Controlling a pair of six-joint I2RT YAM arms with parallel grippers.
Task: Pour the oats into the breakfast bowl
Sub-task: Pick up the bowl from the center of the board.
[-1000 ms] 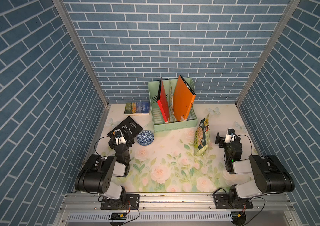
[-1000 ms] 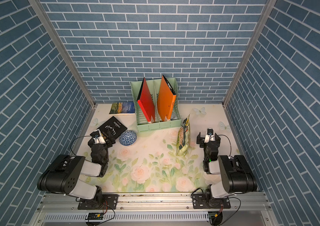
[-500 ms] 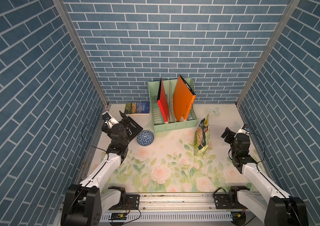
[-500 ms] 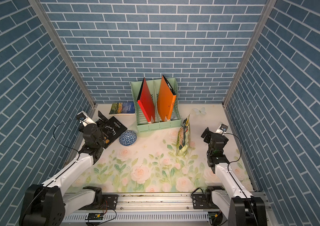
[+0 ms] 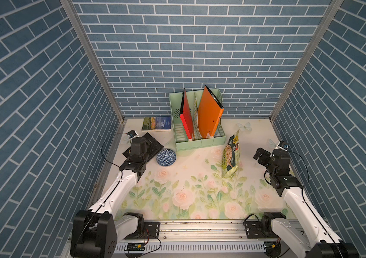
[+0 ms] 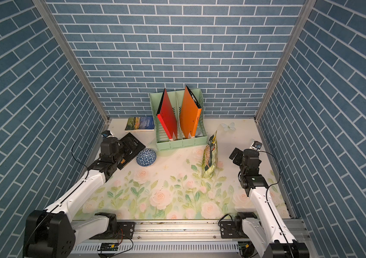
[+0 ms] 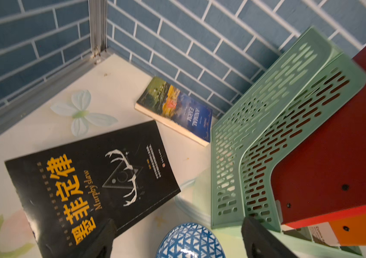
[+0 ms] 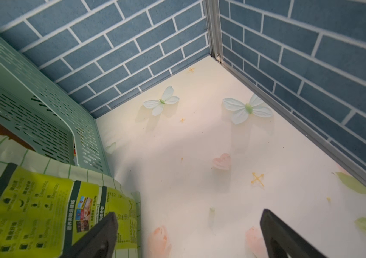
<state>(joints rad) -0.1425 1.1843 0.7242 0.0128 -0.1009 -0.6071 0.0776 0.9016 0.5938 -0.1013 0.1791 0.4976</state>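
I'm at the reach-in stage, nothing gripped. The right pincer [image 8: 187, 214] is spread wide, empty, just beside the upright oat pouch [image 5: 231, 157]. The left pincer [image 7: 178, 223], also spread, hovers by the breakfast bowl [image 5: 166, 157]. Next, I reckon, the left clamps the bowl. I can't see its mouth or any oats, and the bowl may be tipped.

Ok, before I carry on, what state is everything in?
oat pouch: standing upright, unheld; open or sealed, cannot tell.
breakfast bowl: on the table, unheld, no oats visible.
left hand: open, empty, near the bowl.
right hand: open, empty, beside the pouch, not touching.
black book: closed, lying flat.
blue book: closed, lying flat.
red folder: closed, leaning in the green rack.
orange folder: closed, leaning in the same rack.
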